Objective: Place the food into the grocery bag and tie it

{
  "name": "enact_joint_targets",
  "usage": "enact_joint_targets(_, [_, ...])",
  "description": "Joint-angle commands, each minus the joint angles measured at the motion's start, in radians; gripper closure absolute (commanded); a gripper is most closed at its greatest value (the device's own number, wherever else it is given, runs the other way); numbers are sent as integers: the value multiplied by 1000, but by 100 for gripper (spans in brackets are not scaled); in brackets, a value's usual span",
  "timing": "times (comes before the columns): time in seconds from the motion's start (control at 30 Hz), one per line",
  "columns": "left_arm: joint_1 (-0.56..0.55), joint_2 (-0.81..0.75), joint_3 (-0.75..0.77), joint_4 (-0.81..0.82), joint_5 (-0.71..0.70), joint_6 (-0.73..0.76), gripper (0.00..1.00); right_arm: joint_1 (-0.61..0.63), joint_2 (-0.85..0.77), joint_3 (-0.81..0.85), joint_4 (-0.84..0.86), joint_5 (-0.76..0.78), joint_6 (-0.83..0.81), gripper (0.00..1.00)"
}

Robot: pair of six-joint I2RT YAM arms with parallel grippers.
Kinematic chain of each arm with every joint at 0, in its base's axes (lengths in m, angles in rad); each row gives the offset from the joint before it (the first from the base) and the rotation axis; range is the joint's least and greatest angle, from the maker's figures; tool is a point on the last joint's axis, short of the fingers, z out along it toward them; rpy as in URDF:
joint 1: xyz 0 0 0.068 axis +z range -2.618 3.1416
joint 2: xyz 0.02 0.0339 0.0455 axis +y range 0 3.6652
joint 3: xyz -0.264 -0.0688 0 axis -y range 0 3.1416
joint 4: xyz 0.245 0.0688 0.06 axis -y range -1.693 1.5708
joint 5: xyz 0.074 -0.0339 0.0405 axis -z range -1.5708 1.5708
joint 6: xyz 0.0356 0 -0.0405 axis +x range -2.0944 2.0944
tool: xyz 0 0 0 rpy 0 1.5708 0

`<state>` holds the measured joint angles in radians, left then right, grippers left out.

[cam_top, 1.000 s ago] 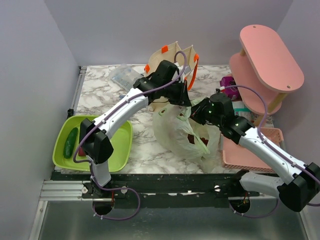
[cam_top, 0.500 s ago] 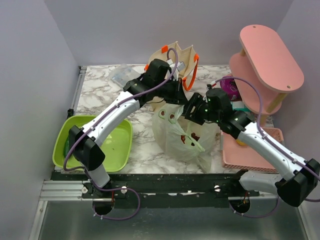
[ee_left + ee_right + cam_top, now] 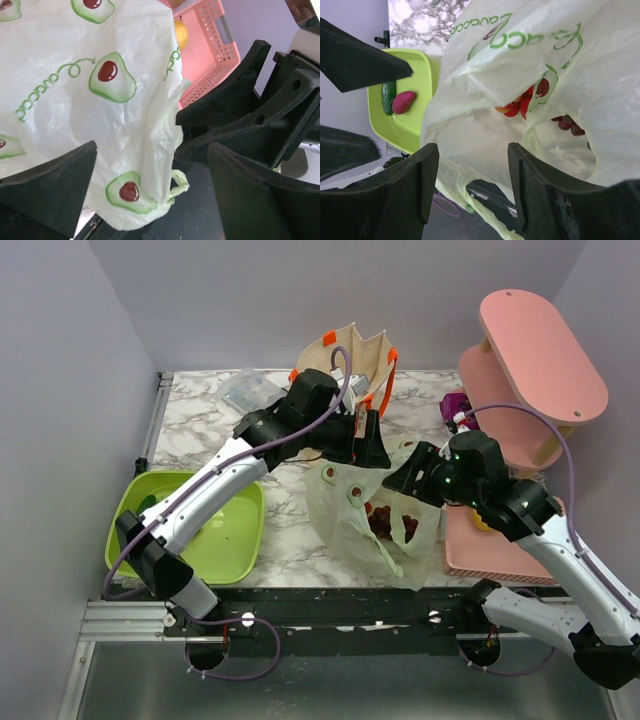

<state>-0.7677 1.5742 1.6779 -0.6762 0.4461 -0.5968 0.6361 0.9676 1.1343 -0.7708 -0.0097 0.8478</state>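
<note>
Slumping crinkled, avocado-printed grocery bag (image 3: 350,525) shows red fruit (image 3: 520,107) inside; left fingers (image 3: 50,185), right fingers (image 3: 395,190) spread.

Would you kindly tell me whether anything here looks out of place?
Yes. The sweet potato lies in the green tray beside a cucumber, and the lemon sits in the pink basket, while the bag already holds strawberries and grapes.
</note>
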Motion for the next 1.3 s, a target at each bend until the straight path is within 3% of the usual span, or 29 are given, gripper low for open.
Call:
enact_joint_targets(0.0, [-36,-80,80,-137,-178,-10,1,4,-59,-15,-95,-26,-3,37])
enact_joint_targets(0.17, [-132,-173,121,-301,-400,-42,1,4,-134,-90,-132,-64,4,38])
enact_joint_targets(0.3, [-231,-259,50,-348,-448,-59,1,3,-167,-96,-193,-7,-12,38])
enact_joint_targets(0.47, [-374,-402,-174,-262,-500,-170,2,4,-174,-89,-247,41,-43,39])
enact_joint_targets(0.67, [-453,-465,-408,-60,-421,-309,2,3,-189,-146,-197,-15,-41,39])
enact_joint_targets(0.77, [-522,-430,-427,9,-502,-341,2,4,-186,-162,-180,-24,-49,40])
enact_joint_targets(0.93, [-582,-326,-418,103,-558,-424,12,4,-189,-163,-158,-4,-67,40])
enact_joint_targets(1.07, [-593,-284,-433,124,-622,-517,22,4,-197,-173,-132,-7,-64,40])
enact_joint_targets(1.27, [-594,-306,-541,211,-680,-662,27,4,-214,-215,-87,-40,-68,40])
